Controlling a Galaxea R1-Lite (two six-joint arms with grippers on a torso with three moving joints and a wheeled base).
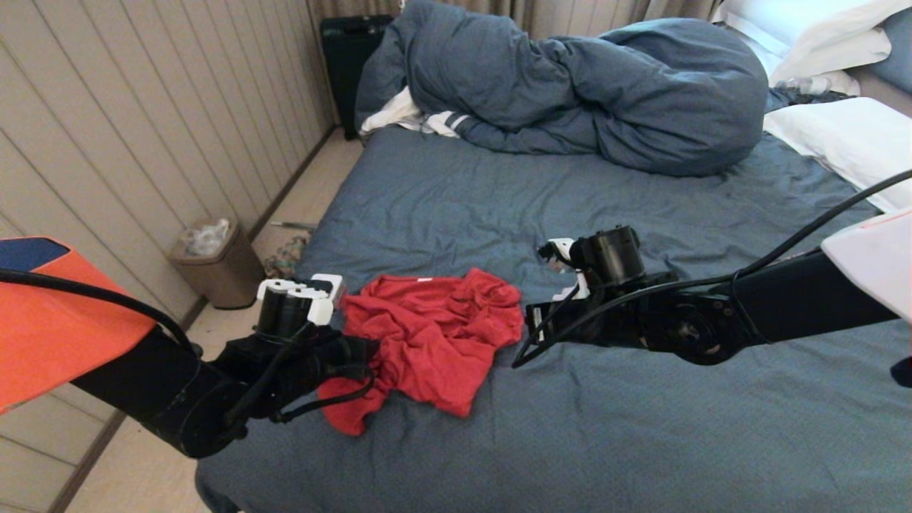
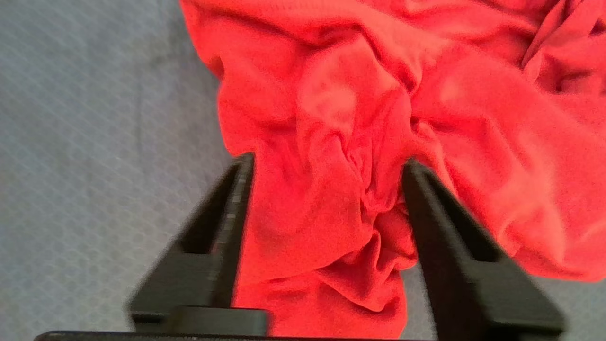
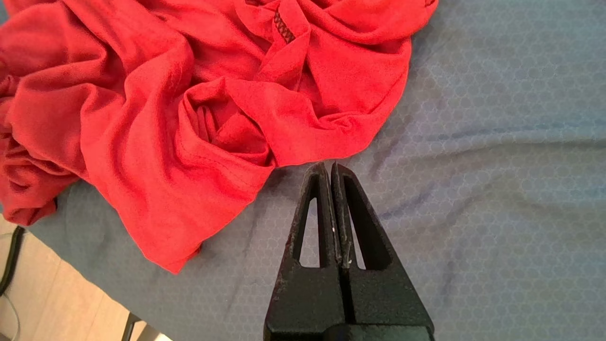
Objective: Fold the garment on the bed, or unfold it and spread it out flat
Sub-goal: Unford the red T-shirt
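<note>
The garment (image 1: 434,335) is a red T-shirt lying crumpled in a heap near the front left edge of the bed (image 1: 641,427); no lettering shows. My left gripper (image 2: 326,163) is open at the heap's left side. Its two black fingers (image 2: 236,203) stand wide apart, and a loose bunch of the red garment (image 2: 331,118) lies between them. My right gripper (image 3: 330,165) is shut and empty. Its tips hover over the sheet just short of the hem of the garment (image 3: 165,109) on the heap's right side.
A bunched blue-grey duvet (image 1: 570,92) lies at the far end, with a white striped cloth (image 1: 427,121) and white pillows (image 1: 848,142). Left of the bed are bare floor, a brown bin (image 1: 214,260), a black case (image 1: 345,64) and a panelled wall. Open sheet spreads to the right.
</note>
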